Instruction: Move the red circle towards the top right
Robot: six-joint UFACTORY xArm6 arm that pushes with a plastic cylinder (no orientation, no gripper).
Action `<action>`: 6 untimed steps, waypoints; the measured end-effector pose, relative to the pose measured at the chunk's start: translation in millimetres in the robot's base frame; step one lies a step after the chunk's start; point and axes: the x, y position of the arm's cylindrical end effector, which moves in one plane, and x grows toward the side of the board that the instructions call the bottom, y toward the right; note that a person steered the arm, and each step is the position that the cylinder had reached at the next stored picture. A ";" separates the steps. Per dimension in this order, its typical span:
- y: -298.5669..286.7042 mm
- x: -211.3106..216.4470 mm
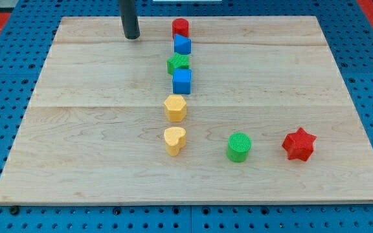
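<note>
At the view's top, the light, rigid red circle (180, 28) was judged pushable from its left by my bare tip (132, 37).

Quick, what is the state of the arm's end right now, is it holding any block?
My tip: a bare rod, holding nothing, touching no block, to the view's left of the red circle.

No readable text, labels, brands, numbers or signs found on board (76, 129), blocks or blue pegboard (5, 77).
</note>
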 end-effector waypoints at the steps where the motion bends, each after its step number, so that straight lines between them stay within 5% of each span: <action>1: 12.8 3.4; 3: 46.0 -14.4; 6: 229.2 4.5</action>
